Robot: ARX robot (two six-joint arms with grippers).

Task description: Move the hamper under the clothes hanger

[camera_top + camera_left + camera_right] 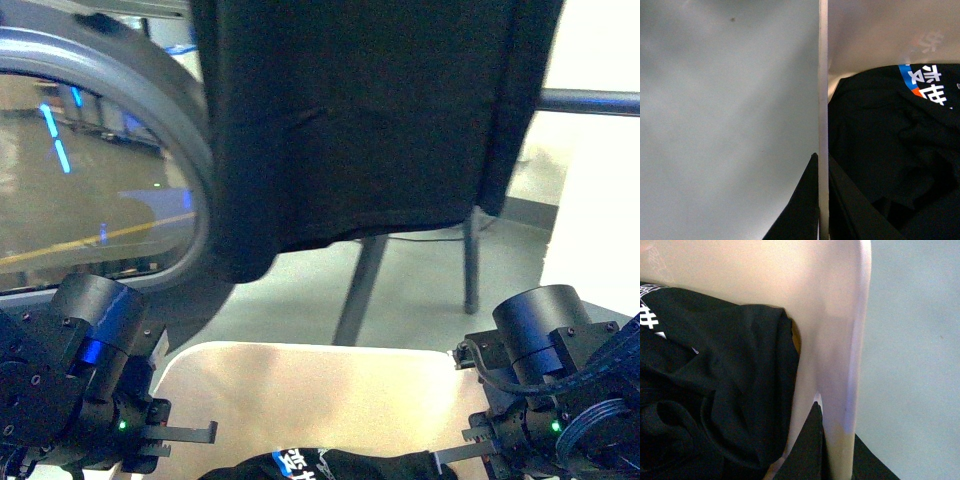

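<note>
Since the hamper sits on the floor right in front of the robot, short of the clothes hanger, it likely needs a straight push forward. Left gripper and right gripper: jaws pinched across opposite side walls, one finger inside, one outside. Drive both arms evenly or it yaws. Black laundry inside adds drag. Watch the legs ahead, hung black garment above, dryer door on the left.
</note>
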